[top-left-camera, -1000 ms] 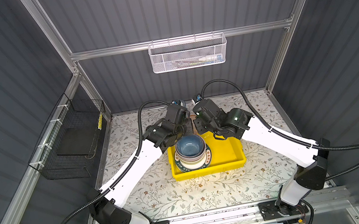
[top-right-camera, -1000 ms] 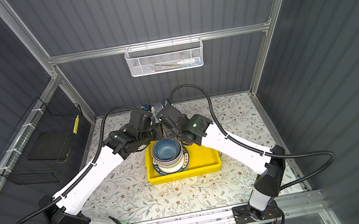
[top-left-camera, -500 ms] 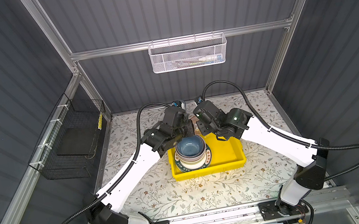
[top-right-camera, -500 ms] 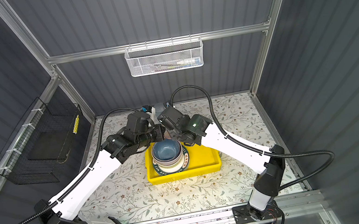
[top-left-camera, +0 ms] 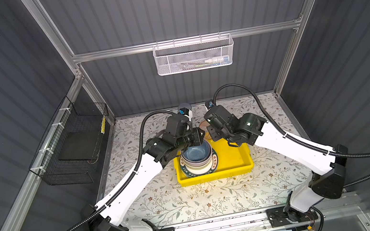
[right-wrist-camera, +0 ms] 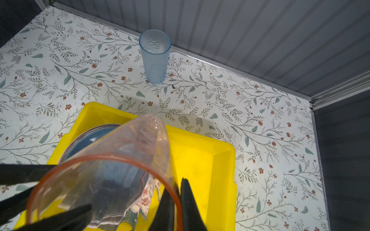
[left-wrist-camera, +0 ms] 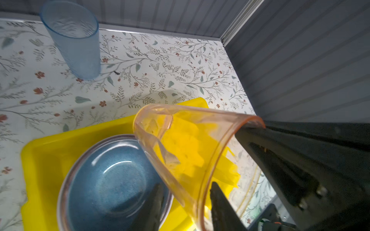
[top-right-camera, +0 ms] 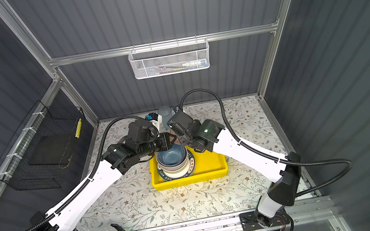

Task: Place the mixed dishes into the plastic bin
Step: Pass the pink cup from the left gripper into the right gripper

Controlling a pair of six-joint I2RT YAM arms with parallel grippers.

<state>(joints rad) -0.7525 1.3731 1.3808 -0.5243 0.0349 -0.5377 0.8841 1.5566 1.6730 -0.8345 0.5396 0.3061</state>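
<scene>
right gripper [right-wrist-camera: 177, 187] clamped on pink tumbler [right-wrist-camera: 128, 144] rim bottom centre, over the yellow bin [right-wrist-camera: 200, 141], left gripper [left-wrist-camera: 186, 186] jaws apart around its wall

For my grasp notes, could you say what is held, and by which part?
Right gripper pinches the pink tumbler at its rim; left gripper open, holding nothing.

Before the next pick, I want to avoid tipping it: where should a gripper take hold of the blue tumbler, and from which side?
Probably the upper wall of the blue tumbler, jaws across it, coming from the yellow bin side. It stands upright and alone, widening upward, so it should not slip down; the back wall sits close behind.
</scene>
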